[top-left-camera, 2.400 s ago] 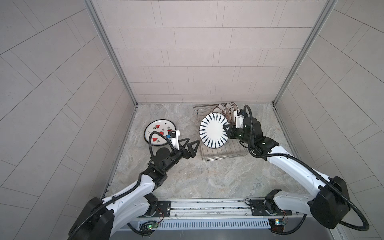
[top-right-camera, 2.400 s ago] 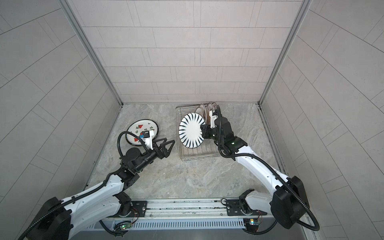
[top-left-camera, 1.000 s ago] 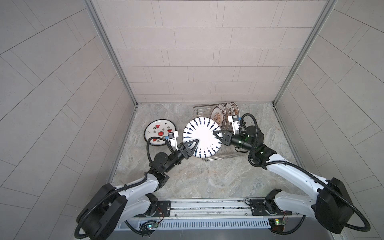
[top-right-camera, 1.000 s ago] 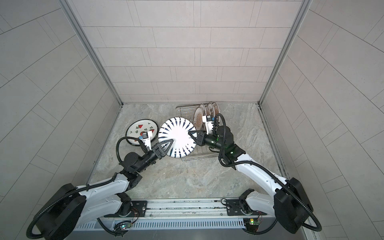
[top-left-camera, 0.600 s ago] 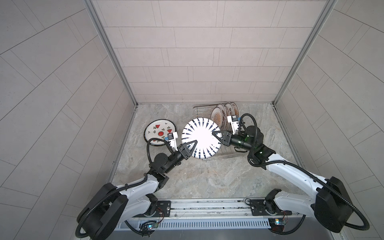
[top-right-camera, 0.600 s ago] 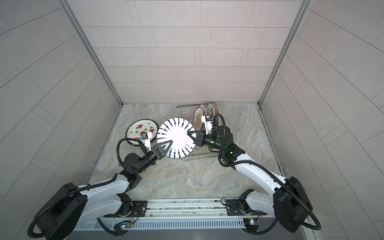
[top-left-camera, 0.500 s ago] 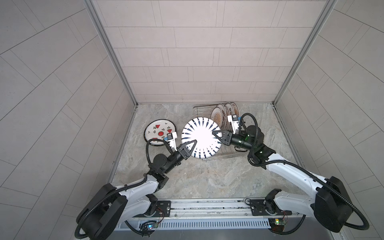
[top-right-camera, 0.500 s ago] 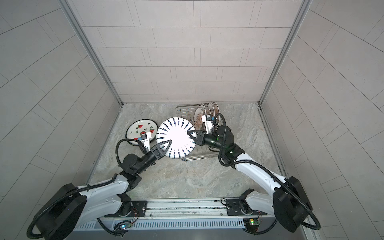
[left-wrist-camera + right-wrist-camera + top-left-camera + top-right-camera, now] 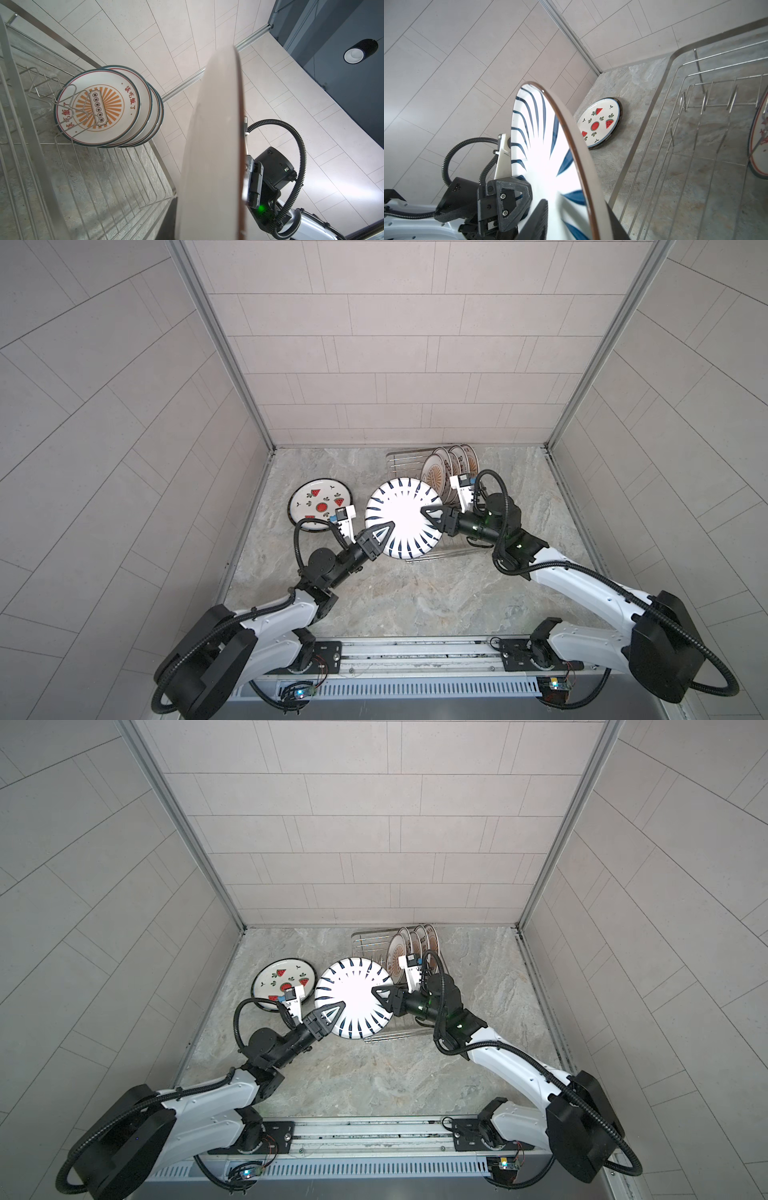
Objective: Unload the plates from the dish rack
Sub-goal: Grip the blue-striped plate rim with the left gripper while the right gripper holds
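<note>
Above a marbled tabletop, in a top view, the striped plate hangs over the left edge of the dish rack, its face to the camera. The left gripper is clamped on its near-left rim. The right gripper straddles the opposite rim, and whether it grips cannot be told. The watermelon plate lies flat on the left, and sunburst plates stand upright at the rack's far end. Left wrist view: the striped plate's underside, edge-on. Right wrist view: its rim runs between the right gripper's fingers.
</note>
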Robot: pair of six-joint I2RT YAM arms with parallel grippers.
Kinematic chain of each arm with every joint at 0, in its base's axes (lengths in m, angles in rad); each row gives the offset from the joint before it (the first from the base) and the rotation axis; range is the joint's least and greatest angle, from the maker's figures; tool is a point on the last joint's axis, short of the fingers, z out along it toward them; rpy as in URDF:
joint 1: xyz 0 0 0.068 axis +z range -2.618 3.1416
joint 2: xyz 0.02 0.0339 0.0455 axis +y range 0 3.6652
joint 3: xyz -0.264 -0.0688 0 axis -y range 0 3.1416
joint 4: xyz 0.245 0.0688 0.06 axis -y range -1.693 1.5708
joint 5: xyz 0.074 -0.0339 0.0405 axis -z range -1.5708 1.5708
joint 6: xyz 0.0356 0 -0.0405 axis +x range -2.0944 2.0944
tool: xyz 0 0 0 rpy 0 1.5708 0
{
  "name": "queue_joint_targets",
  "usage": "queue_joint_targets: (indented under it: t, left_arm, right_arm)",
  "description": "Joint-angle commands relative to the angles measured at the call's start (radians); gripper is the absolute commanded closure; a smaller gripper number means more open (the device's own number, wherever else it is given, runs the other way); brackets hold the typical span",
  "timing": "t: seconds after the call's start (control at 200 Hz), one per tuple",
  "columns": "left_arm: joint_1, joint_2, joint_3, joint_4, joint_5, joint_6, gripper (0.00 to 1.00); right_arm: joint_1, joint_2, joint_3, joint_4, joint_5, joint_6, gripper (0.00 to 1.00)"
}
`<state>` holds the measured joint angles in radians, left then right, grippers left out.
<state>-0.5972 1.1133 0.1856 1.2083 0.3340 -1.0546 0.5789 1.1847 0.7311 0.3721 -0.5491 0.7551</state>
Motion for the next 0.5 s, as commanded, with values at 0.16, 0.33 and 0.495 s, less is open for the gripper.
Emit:
queue_joint_targets:
  t: [0.16, 0.33, 0.495]
  left_arm:
    - [-0.002, -0.016, -0.006, 0.079, -0.047, 0.016, 0.89]
    - [-0.002, -0.020, -0.007, 0.083, -0.041, 0.008, 0.89]
    - [-0.002, -0.039, -0.014, 0.078, -0.049, 0.010, 0.89]
  right_arm:
    - [0.031, 0.000, 0.039, -0.008, -0.005, -0.055, 0.15]
    - [0.048, -0.005, 0.040, -0.042, 0.025, -0.083, 0.04]
    - [0.052, -0.008, 0.038, -0.059, 0.043, -0.095, 0.03]
